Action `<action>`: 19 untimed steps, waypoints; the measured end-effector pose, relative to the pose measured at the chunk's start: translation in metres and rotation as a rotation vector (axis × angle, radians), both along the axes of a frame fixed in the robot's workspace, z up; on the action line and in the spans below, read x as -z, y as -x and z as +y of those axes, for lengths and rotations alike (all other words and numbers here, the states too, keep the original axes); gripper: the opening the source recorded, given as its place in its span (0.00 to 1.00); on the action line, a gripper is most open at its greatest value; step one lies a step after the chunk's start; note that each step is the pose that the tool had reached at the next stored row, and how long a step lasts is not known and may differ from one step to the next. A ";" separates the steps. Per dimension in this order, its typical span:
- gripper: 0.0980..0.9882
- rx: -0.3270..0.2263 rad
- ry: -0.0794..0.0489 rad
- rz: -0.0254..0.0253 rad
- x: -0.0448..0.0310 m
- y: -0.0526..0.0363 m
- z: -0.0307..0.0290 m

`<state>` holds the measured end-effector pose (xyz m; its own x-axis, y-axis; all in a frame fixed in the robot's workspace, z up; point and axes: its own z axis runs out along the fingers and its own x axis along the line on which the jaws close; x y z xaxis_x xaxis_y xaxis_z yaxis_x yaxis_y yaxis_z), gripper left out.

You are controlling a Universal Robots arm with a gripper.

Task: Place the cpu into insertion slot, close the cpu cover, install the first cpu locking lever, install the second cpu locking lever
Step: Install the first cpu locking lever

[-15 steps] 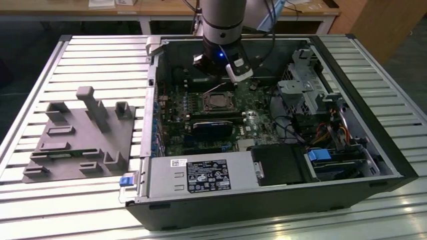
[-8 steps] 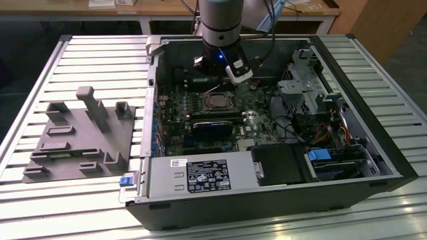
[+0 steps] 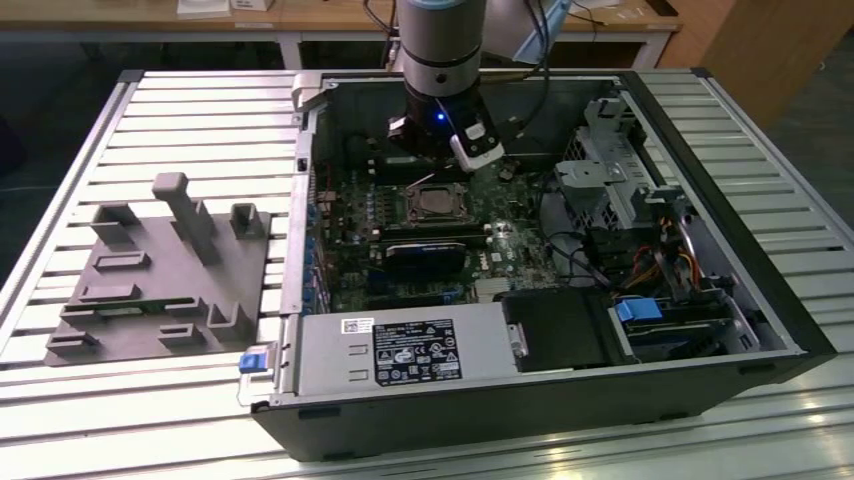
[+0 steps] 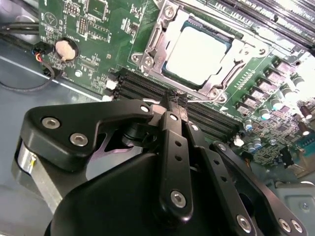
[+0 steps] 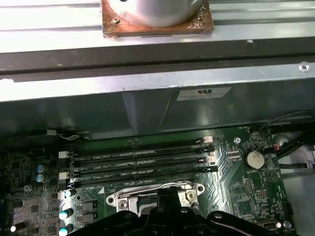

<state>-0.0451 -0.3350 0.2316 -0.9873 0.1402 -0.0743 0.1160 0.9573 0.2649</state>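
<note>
Nothing is legible enough to read; in the exterior view a black-and-white printed sticker [image 3: 415,352] and a small white sticker [image 3: 356,323] sit on the grey metal box [image 3: 320,348]; a pale rectangular label [image 5: 203,93] sits on the grey case wall [image 5: 138,110]; fine white lettering dots the green circuit board [image 4: 93,29]; glare whitens the dull silver-grey square cpu [image 4: 199,49].

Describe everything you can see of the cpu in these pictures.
The cpu is a small, flat, square chip with a silver-grey metal top that catches the light. It lies level in the insertion slot on the green board. The silvery cpu cover frames it and leaves its top bare. The shut tool is beside the socket's edge and does not hold the chip.
</note>
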 end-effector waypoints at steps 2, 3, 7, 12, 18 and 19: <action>0.00 0.005 0.004 -0.0001 0.0012 0.0000 0.0005; 0.00 0.007 0.004 0.0000 0.0018 0.0000 0.0009; 0.00 0.011 0.004 0.0000 0.0038 0.0000 0.0039; 0.00 0.012 0.005 -0.0013 0.0072 0.0001 0.0081; 0.00 0.012 0.005 -0.0297 0.0120 0.0023 0.0115; 0.00 0.012 0.005 -0.0346 0.0130 0.0028 0.0119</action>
<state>-0.0479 -0.3231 0.2186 -0.9825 0.1512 -0.1091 0.1180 0.9572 0.2641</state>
